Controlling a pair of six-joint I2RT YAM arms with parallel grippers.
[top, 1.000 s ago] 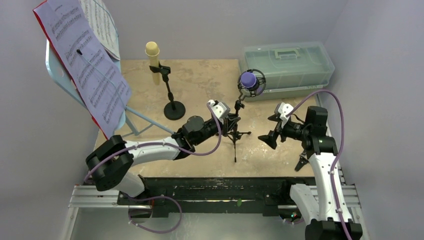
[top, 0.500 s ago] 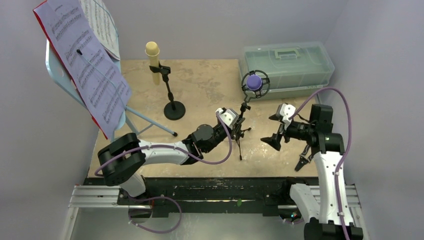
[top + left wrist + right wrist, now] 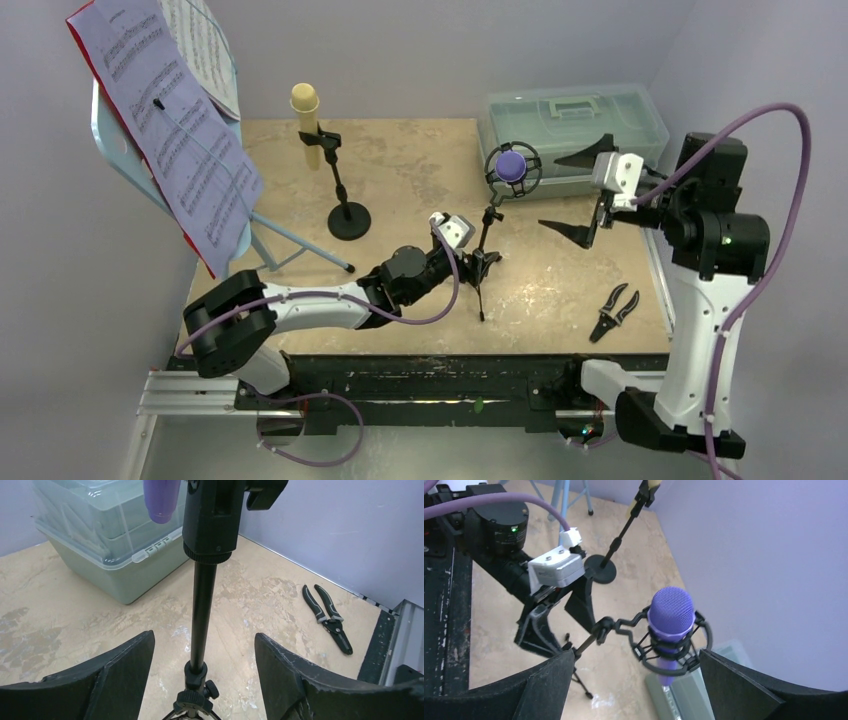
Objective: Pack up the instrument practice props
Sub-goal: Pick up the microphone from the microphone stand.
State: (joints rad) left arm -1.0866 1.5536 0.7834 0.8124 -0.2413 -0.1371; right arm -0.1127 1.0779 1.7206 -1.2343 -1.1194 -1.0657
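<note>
Purple microphone [image 3: 511,165] sits head-up in the ring cradle of the tripod mic holder [image 3: 485,240]. The holder stands on its feet on the table [image 3: 400,160], right of centre and just in front of the grey-green plastic box [image 3: 575,125].

Left gripper [image 3: 478,262]: low at the holder's pole, near the tripod hub. Left wrist view: the 2 fingers [image 3: 125,675] are apart with the pole [image 3: 202,615] between them and bare table showing on both sides, so there is no contact and nothing is clamped.

Right gripper [image 3: 550,193]: raised, just right of the purple microphone, in front of the box. Jaws spread wide and holding nothing. Right wrist view: the microphone head [image 3: 670,625] sits between and beyond the 2 fingers [image 3: 549,685], not touching them.

Cream microphone [image 3: 305,105]: upright in the round-base mic holder [image 3: 349,220], rear centre-left, well apart from both grippers.

Music rest [image 3: 115,140], light blue: far left on tripod legs, tilted back. It carries sheet music [image 3: 170,130], and a red folder [image 3: 85,45] shows as an edge behind the pages.

Pliers [image 3: 612,310]: flat on the table, near right, handles apart.
</note>
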